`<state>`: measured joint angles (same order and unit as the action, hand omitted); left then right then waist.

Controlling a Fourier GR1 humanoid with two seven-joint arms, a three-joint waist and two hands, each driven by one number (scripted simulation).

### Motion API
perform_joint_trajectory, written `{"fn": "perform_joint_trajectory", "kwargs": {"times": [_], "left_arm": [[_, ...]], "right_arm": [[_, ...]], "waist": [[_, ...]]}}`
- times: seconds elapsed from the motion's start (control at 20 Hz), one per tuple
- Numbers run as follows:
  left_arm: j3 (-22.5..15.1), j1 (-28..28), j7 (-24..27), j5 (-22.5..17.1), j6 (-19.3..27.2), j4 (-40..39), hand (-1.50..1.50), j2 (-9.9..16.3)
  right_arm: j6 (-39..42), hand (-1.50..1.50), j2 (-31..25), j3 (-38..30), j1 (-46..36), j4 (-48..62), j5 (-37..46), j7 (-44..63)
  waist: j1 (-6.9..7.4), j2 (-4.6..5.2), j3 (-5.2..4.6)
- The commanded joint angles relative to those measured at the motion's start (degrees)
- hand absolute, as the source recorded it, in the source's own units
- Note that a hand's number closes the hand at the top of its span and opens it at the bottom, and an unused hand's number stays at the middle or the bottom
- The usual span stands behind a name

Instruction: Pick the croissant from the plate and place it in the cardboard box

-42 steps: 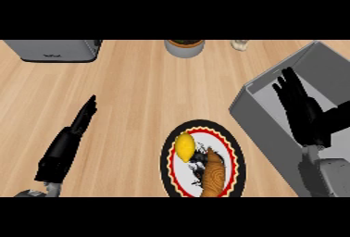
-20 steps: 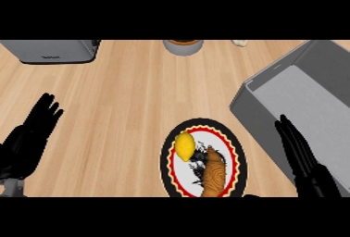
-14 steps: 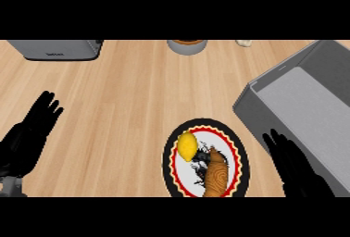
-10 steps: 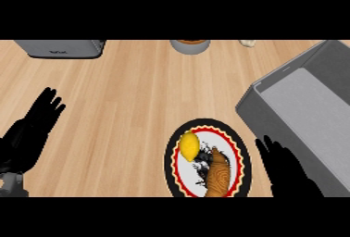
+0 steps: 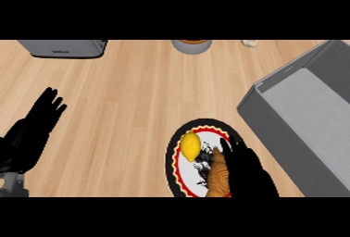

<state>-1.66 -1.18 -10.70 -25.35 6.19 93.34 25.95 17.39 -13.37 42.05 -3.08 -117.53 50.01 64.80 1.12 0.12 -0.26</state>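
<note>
A brown croissant [image 5: 217, 175] lies on the right half of a round plate [image 5: 179, 173] with a black and red rim, low in the middle of the head view. My right hand [image 5: 247, 169] reaches over the plate's right side with straight fingers, covering part of the croissant; I cannot tell whether it touches it. The grey cardboard box [image 5: 311, 110] stands open at the right, just beyond the plate. My left hand [image 5: 28, 134] rests open at the far left with its fingers up, far from the plate.
A yellow lemon [image 5: 190, 146] lies on the plate's upper left part, beside the croissant. Along the counter's far edge stand a grey appliance [image 5: 63, 47], a round container [image 5: 191, 46] and a small pale object [image 5: 249, 43].
My right hand has moved left from beside the box onto the plate's right side, over the croissant. The left hand has kept its place. The croissant and lemon have not moved.
</note>
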Motion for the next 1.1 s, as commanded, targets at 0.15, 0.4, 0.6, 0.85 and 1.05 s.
{"fn": "perform_joint_trajectory", "kwargs": {"times": [0.15, 0.4, 0.6, 0.85, 1.05], "left_arm": [[-0.22, 0.39, 1.67, 1.39, 0.25, -1.63, 0.00, -1.77], [0.72, 1.33, 1.33, 1.33, -0.50, -0.51, 0.00, -1.09], [1.87, 1.16, 0.66, 1.05, -0.61, 0.32, 0.00, -0.98], [2.27, 2.70, 0.88, 1.66, -2.25, 1.10, 0.00, -0.70], [0.26, -0.19, -1.53, 3.72, 0.67, 1.12, 0.00, -3.48]], "right_arm": [[10.03, -1.50, 9.02, 1.07, -1.61, 5.46, 1.00, 13.67], [14.45, -1.50, 11.39, -2.93, -2.43, 5.51, 1.11, 13.63], [18.59, -1.50, 12.61, -4.78, -2.19, 3.41, 0.72, 12.95], [13.07, -1.50, 13.27, -2.26, -5.80, 8.79, 1.65, 12.97], [10.85, -1.50, 13.30, 0.12, -8.13, 12.70, 2.45, 12.17]], "waist": [[-0.84, -0.11, 0.11], [-0.82, -0.17, 0.15], [-0.98, -0.23, 0.17], [-0.41, -0.20, 0.20], [-0.55, -0.16, 0.23]]}}
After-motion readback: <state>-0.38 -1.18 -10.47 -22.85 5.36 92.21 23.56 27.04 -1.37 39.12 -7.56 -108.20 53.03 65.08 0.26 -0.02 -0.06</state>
